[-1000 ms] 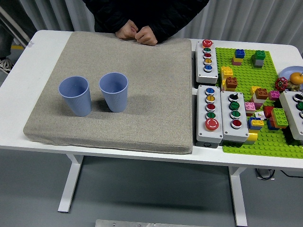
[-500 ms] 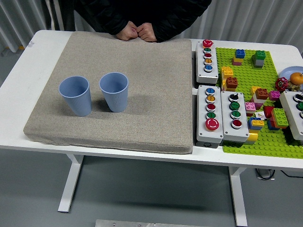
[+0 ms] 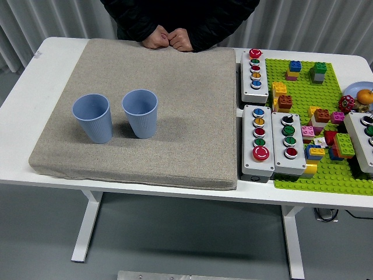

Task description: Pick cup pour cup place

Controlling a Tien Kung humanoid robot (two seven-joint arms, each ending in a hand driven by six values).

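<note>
White table (image 3: 35, 87): 2 blue cups (image 3: 116, 116) upright near mat's (image 3: 186, 116) left edge.

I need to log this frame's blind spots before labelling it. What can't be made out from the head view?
- Both robot arms: out of frame.
- Left cup and right cup: the camera angle doesn't settle whether they hold anything.
- Person: cut off by the top edge; only the dark jacket and clasped hands show.
- Orange fruit and its plate: cut by the right edge.
- Button box at far right: partly cut off.

Two cups (image 3: 92, 118) (image 3: 140, 113) side by side on mat's (image 3: 175, 105) left; button boxes (image 3: 257, 140) right of mat.
</note>
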